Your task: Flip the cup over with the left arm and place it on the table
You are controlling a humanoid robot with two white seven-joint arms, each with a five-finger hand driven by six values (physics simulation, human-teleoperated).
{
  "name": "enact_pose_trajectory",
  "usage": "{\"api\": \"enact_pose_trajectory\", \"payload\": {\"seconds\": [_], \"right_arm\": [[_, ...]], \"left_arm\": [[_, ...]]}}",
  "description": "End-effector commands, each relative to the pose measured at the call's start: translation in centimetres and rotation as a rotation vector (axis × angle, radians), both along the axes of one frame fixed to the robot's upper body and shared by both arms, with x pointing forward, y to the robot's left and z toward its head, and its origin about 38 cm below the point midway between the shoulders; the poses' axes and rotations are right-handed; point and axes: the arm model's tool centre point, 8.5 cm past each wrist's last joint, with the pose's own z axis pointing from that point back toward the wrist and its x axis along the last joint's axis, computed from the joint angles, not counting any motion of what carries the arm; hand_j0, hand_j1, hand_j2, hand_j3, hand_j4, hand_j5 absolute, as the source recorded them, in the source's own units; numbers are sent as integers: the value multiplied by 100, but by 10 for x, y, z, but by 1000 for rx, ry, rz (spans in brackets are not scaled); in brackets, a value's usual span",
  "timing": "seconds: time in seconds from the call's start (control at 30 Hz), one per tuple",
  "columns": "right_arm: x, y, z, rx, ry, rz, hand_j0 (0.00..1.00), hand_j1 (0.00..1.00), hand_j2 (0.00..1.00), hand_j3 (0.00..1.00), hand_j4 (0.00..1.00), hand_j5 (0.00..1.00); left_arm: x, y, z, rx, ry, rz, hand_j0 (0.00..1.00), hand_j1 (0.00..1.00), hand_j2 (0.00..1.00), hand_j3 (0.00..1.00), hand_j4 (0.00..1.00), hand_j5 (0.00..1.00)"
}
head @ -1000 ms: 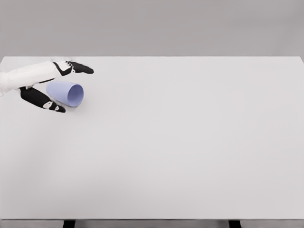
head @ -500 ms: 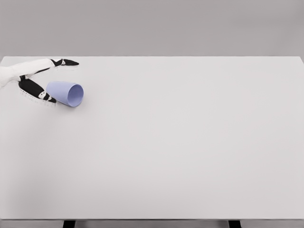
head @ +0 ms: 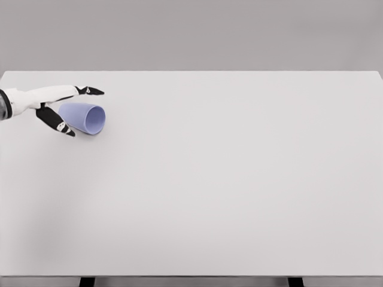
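The tabletop (head: pixel 239 179) presented a smooth, matt white finish with no visible grain. The cup (head: pixel 85 117) appeared as smooth matt plastic (pale lavender, no gloss). The left robot hand (head: pixel 60 106) showed hard white shell with matt black finger pads.

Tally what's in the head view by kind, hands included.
Light purple plastic cup, lying on its side: 1
Black-and-white left hand, fingers spread around the cup: 1
White rectangular table: 1
Total: 3
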Motion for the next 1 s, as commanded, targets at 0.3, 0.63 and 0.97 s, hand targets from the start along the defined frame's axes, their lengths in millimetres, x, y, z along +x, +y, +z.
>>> {"api": "enact_pose_trajectory", "payload": {"seconds": [0.3, 0.63, 0.97], "right_arm": [[0, 0, 0, 0, 0, 0, 100, 100, 100, 100, 100, 100], [0, 0, 0, 0, 0, 0, 100, 100, 100, 100, 100, 100], [0, 0, 0, 0, 0, 0, 100, 100, 100, 100, 100, 100]], "left_arm": [[9, 3, -21, 46, 36, 50, 100, 100, 100, 100, 100, 100], [15, -7, -36, 52, 73, 78, 78, 78, 78, 78, 78, 78], [3, -30, -2, -312, 99, 20, 59, 59, 59, 59, 59, 59]]}}
